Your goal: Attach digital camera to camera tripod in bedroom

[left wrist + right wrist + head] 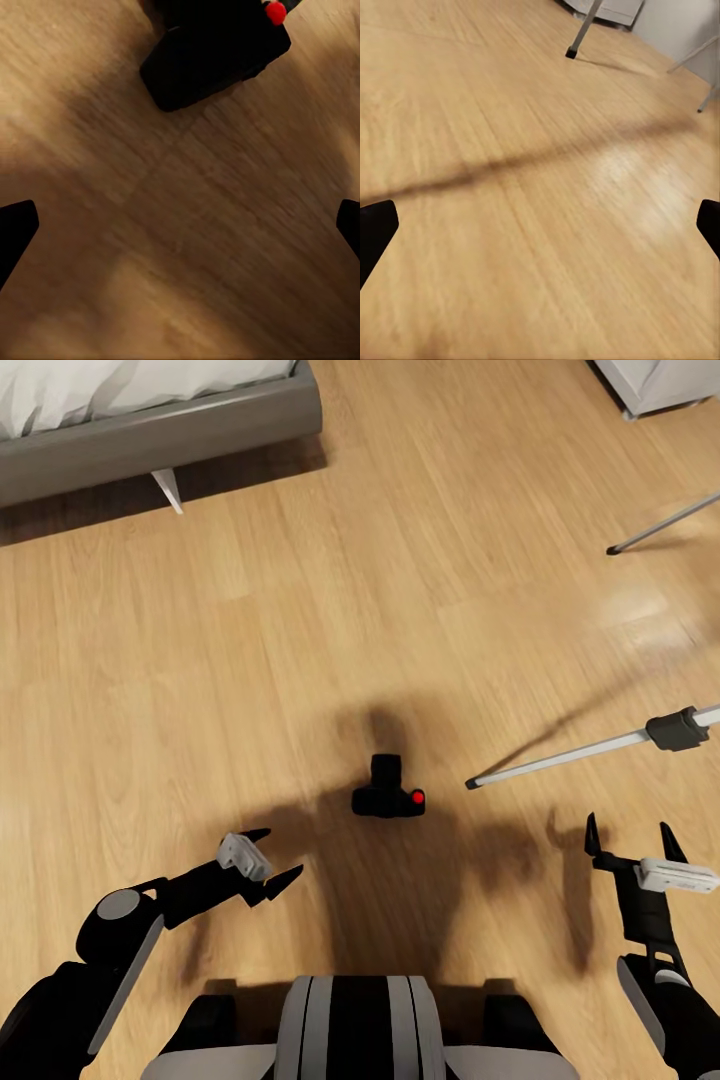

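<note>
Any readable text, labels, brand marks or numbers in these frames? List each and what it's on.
None readable.
Digital camera: black body with a red button, no lettering or brand mark visible.
Camera tripod: silver leg and black joint, no markings.
Left gripper and right gripper: no labels visible.

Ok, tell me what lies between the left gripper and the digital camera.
Only bare wood floor, darkened by shadow. The head view shows that stretch between the open left gripper and the digital camera, which stands on the floor.

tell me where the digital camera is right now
The digital camera sits on the wood floor at the head view's centre, ahead of the robot, between the open left claw and a tripod leg on the right.
</note>
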